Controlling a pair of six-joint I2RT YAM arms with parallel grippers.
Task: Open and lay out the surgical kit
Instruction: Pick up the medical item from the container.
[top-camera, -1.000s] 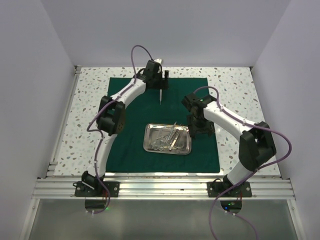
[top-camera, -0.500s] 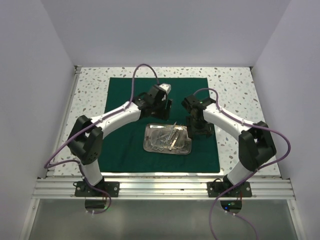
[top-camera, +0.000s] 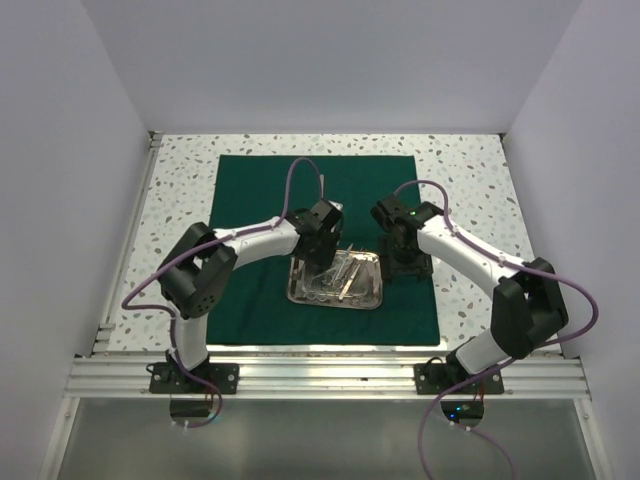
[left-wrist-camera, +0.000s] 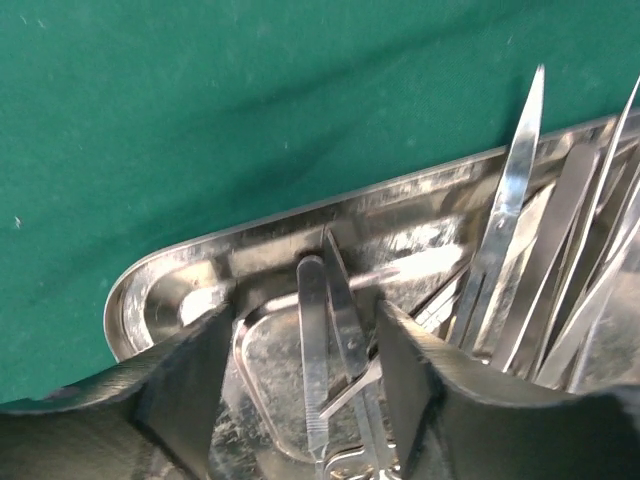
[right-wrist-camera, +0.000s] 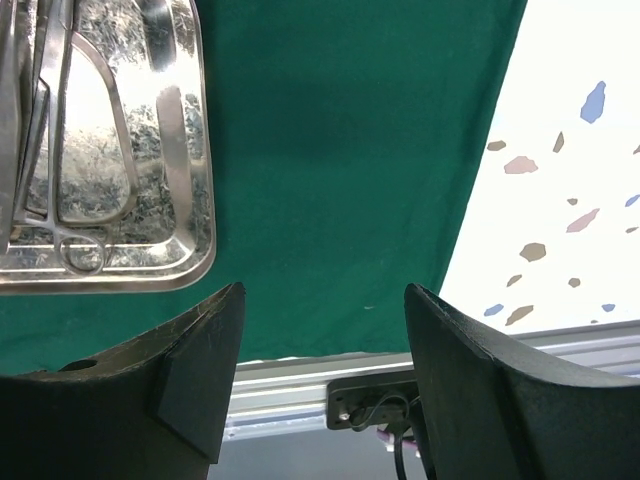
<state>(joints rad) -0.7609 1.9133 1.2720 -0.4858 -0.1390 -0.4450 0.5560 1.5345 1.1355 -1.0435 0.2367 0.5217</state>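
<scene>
The dark green drape (top-camera: 260, 200) lies spread flat on the table. The steel tray (top-camera: 370, 297) sits on its front middle and holds several slim silver instruments (top-camera: 340, 275). My left gripper (top-camera: 325, 255) is down in the tray's far left corner. In the left wrist view it (left-wrist-camera: 303, 318) is open, with its fingers either side of a slim flat handle (left-wrist-camera: 313, 330) and a crossing blade, near the tray rim (left-wrist-camera: 200, 255). My right gripper (top-camera: 408, 265) is open and empty over the bare drape (right-wrist-camera: 330, 150), right of the tray (right-wrist-camera: 195, 150).
White speckled tabletop (top-camera: 470, 180) surrounds the drape. An aluminium rail (top-camera: 330, 375) runs along the near edge and shows in the right wrist view (right-wrist-camera: 290, 390). Ring-handled forceps (right-wrist-camera: 85, 250) lie at the tray's near end. White walls enclose the cell.
My left arm has swung back from the far part of the drape and lowered its gripper into the tray. My right gripper has shifted slightly beside the tray.
</scene>
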